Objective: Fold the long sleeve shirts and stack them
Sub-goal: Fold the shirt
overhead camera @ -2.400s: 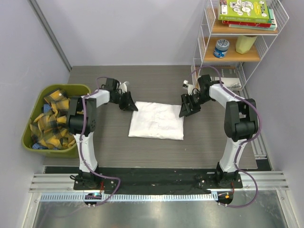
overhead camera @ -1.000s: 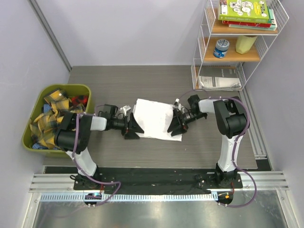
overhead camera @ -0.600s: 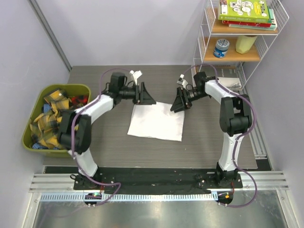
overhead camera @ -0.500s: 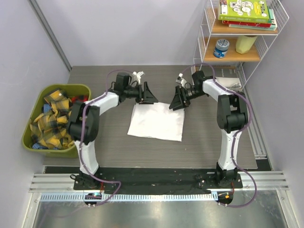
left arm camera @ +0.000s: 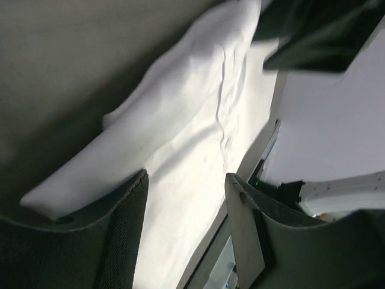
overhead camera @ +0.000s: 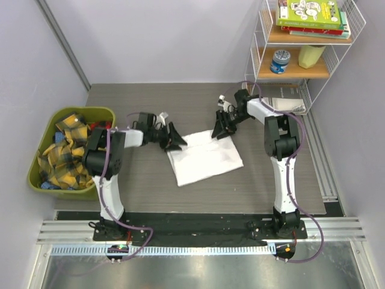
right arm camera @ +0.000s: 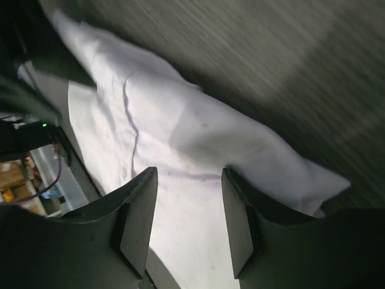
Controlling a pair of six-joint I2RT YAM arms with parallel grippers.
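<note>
From above: one long sleeve shirt (overhead camera: 204,159), plain white, folded to a rough rectangle, lying askew in the middle of the dark counter (overhead camera: 132,180). Left claw (overhead camera: 173,139) low at the shirt's far left corner, right claw (overhead camera: 219,129) low at its far right corner, both right at the cloth's edge; contact not certain from this height. Two arms, two claws, one shirt. At the counter's left edge one green bin (overhead camera: 34,174) heaped with yellow-and-black plaid cloths (overhead camera: 63,150), too tangled to count. At the far right one wire rack (overhead camera: 295,71) with a small stack of books (overhead camera: 310,12), one tin (overhead camera: 280,61), one pale yellow cup (overhead camera: 311,55) and some white papers (overhead camera: 283,105) on its lowest level. Print on the green book cover and on the tin's blue label too small to read.

From the left wrist: two dark fingers (left arm camera: 123,238) spread apart, closed on nothing, the shirt's rounded folded edge running up between and beyond them, one corner just beside the left-hand finger. No print or label on the cloth.

From the right wrist: likewise two fingers (right arm camera: 135,226) held apart, gripping nothing, white creased cloth filling the gap between them, one corner jutting out at the right over bare counter
</note>
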